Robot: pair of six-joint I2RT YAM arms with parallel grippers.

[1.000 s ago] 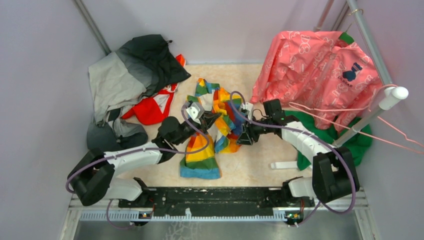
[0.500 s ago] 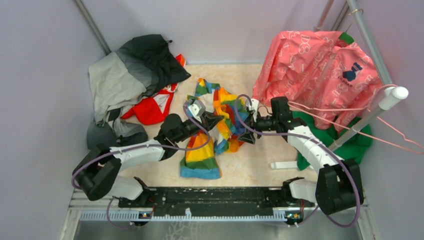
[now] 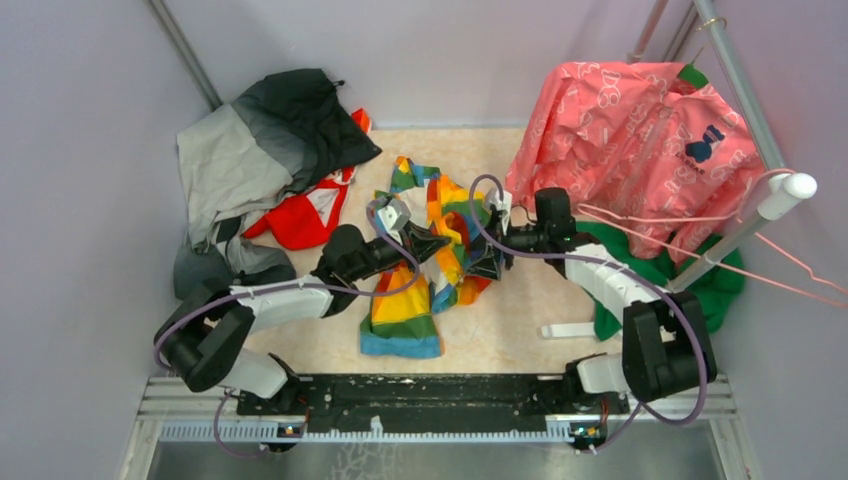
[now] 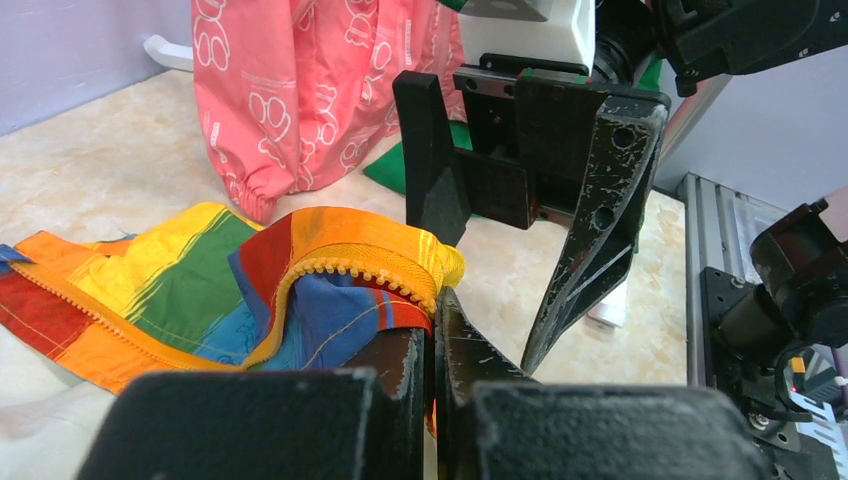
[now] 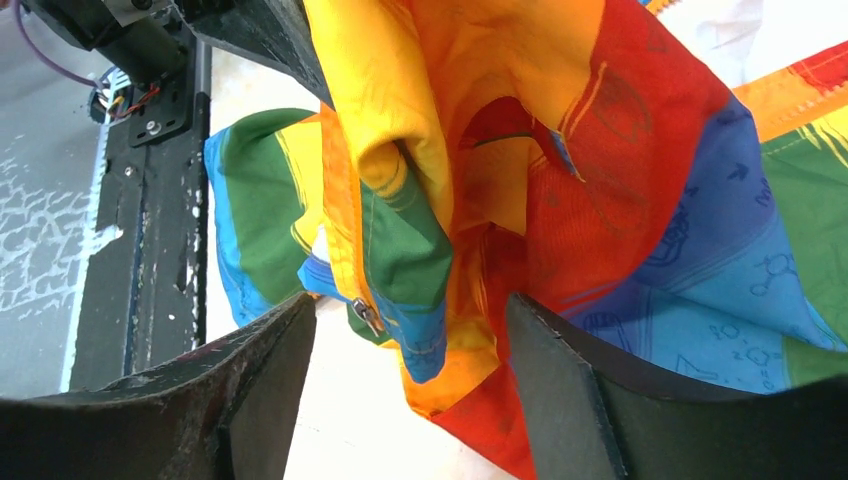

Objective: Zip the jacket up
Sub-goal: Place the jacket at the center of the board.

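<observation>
As the left end effector (image 4: 431, 330) clamps the jacket (image 4: 200, 270), the right end effector (image 5: 410, 310), spread apart, has the zipper pull (image 5: 367, 316) directly ahead.

A robot lab cell: plain lilac walls (image 3: 480, 50), metal base rail (image 3: 440, 431), marble-look tabletop (image 3: 505, 335), garment rack (image 3: 743, 85).

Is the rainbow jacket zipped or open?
Open. The jacket lies crumpled, and its zipper teeth run bare along one orange edge pinched in the left end effector.
</observation>
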